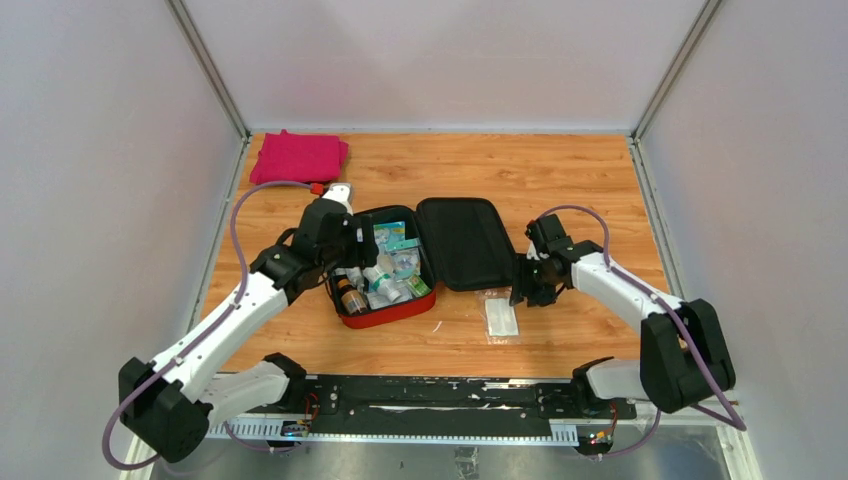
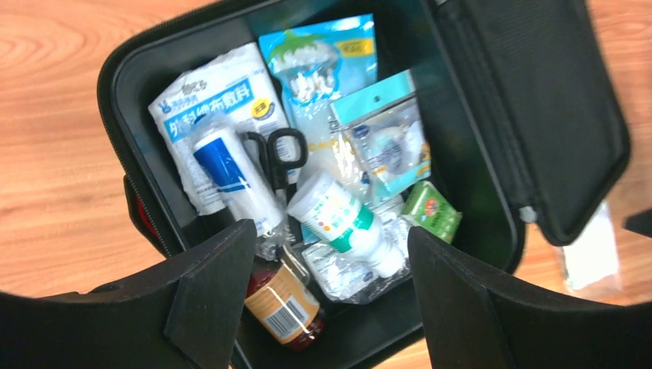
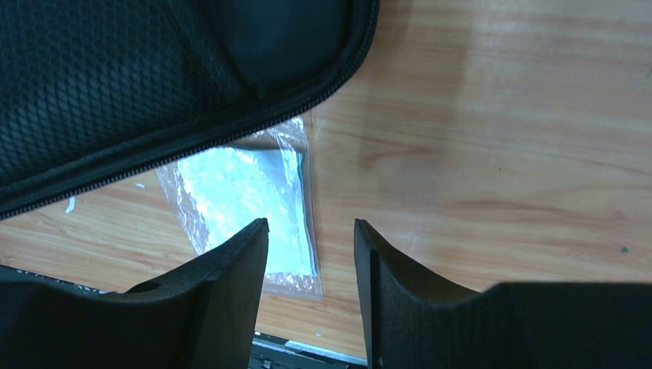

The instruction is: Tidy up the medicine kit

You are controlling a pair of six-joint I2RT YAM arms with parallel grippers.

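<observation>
Medicine kit (image 1: 385,315): lid back, filled.
Left claw (image 2: 330,231): spread wide, empty, over kit.
Right claw (image 3: 311,223): partly spread, empty, beside packet (image 3: 238,192).

The flat white plastic packet with a blue band (image 2: 221,106) carries white Chinese characters, seemingly 外科纱布敷料, though tilt and blur leave this unsure. The brown glass bottle's tan label (image 2: 281,304) shows a barcode. Print on the other packets is too small to read.

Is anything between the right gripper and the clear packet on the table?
Nothing visible blocks it. The right gripper hangs open near the clear packet. Only the medicine kit's open lid overlaps the packet's far end in the wrist view; whether it touches, I cannot tell.
</observation>
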